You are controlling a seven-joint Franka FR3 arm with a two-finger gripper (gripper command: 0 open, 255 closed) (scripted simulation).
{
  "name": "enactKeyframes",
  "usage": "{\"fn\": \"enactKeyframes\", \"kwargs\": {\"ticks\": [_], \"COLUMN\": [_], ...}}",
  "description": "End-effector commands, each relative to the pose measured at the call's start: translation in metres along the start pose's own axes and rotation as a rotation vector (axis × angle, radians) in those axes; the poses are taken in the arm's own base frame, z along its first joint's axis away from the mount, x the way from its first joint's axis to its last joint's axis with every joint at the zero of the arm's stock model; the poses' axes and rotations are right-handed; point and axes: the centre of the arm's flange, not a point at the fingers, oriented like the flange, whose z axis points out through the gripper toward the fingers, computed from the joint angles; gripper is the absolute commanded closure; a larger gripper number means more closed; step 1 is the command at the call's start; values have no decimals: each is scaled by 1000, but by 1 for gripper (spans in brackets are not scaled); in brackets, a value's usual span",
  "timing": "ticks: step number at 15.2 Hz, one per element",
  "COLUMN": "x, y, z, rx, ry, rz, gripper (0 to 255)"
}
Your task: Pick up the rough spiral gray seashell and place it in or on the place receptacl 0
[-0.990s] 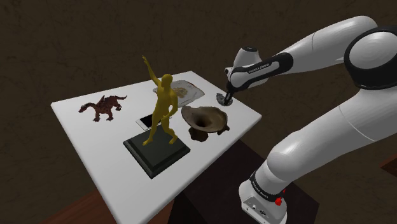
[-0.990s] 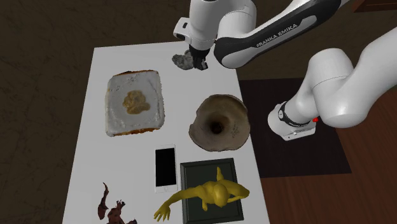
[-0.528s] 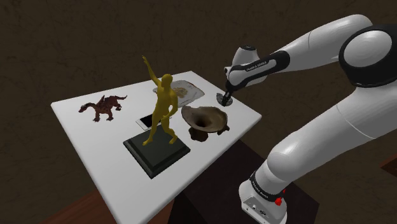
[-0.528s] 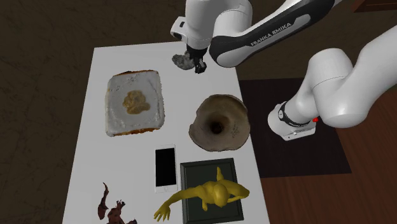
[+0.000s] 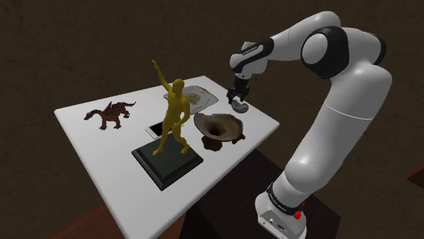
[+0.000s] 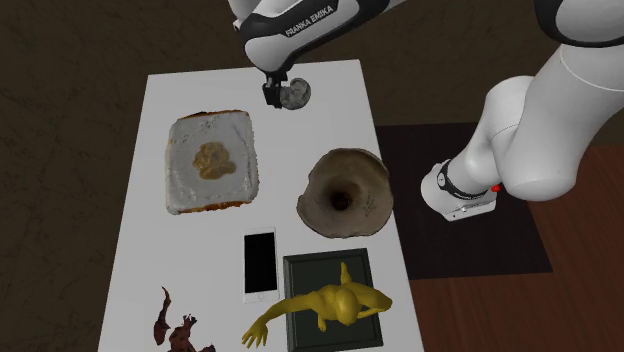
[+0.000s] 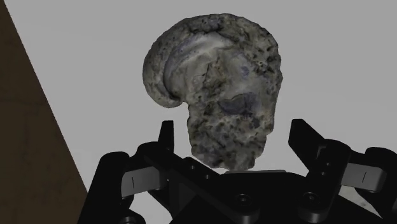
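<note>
The rough grey spiral seashell [image 7: 216,95] lies on the white table [image 5: 81,129] near its far corner, also seen as a small grey lump [image 5: 239,105] [image 6: 296,93]. My black gripper [image 7: 235,137] hangs just over it, open, with the shell between the two fingers and neither pad touching it. From the side, the gripper [image 5: 237,96] points down at the shell. A brown flared bowl [image 5: 219,127] [image 6: 345,192] stands a short way off, toward the stand.
A slice of toast with a pale topping [image 6: 210,160] lies beside the shell. A yellow figure on a dark base [image 5: 173,119], a white phone [image 6: 260,263] and a dark red dragon [image 5: 109,114] occupy the rest of the table. The table edge runs close behind the shell.
The fingers have gone from shut to open. The arm has swung and the wrist has turned, with the hand now coming down on the shell from another side; the shell barely shifted.
</note>
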Motion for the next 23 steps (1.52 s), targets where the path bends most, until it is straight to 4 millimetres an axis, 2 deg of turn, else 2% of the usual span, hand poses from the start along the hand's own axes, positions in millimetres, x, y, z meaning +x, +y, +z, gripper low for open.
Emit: {"fn": "enactKeyframes", "kwargs": {"ticks": [1,6,14,15,23], "x": [4,3,3,3,3], "y": [1,1,1,1,1], "z": [10,34,34,34,34], "rx": [9,9,9,9,9], "ry": [-8,-8,-8,-8,-8], "rz": [22,22,22,22,22], "gripper": [0,0,0,255,255]}}
